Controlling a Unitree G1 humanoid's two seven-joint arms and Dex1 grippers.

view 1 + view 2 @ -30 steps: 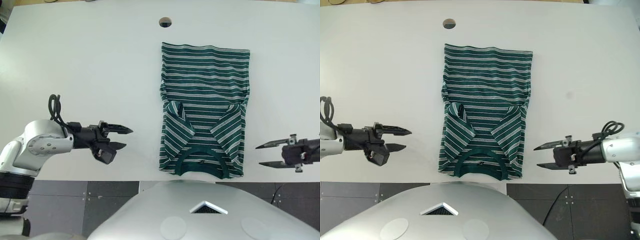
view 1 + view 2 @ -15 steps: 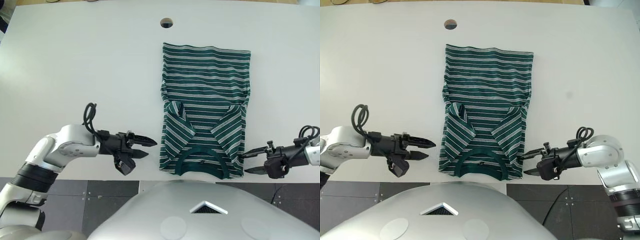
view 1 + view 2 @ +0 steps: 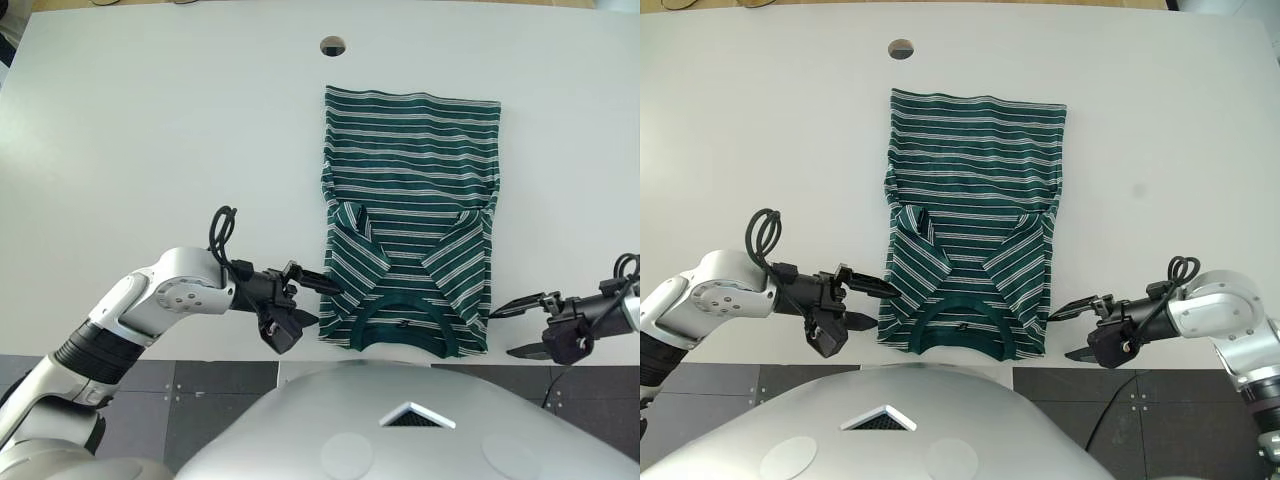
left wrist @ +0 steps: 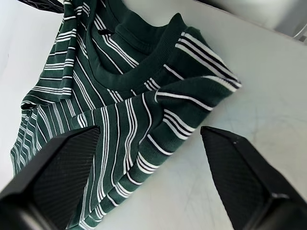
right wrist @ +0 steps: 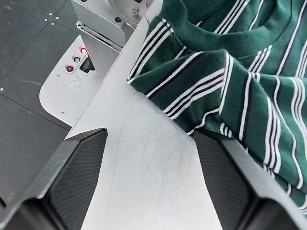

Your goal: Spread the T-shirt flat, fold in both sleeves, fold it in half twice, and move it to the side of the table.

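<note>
A green T-shirt (image 3: 410,210) with white stripes lies flat on the white table (image 3: 180,150), both sleeves folded in over its front and the collar (image 3: 403,318) toward the near edge. My left gripper (image 3: 322,303) stands open at the shirt's near left corner, its fingers (image 4: 67,163) straddling that shoulder edge (image 4: 192,96). My right gripper (image 3: 1072,333) is open just off the near right corner, low by the table's front edge, with the shirt's shoulder (image 5: 192,91) in front of its fingers (image 5: 76,167).
A round cable hole (image 3: 331,45) sits in the table beyond the shirt. Bare tabletop stretches wide to the left and narrower to the right of the shirt. The table's front edge (image 3: 200,358) runs right below both grippers, with dark floor under it.
Both arms have swung inward from the table's sides toward the shirt's near corners. The left gripper closed in on the left corner. The right came close, then dropped slightly back.
</note>
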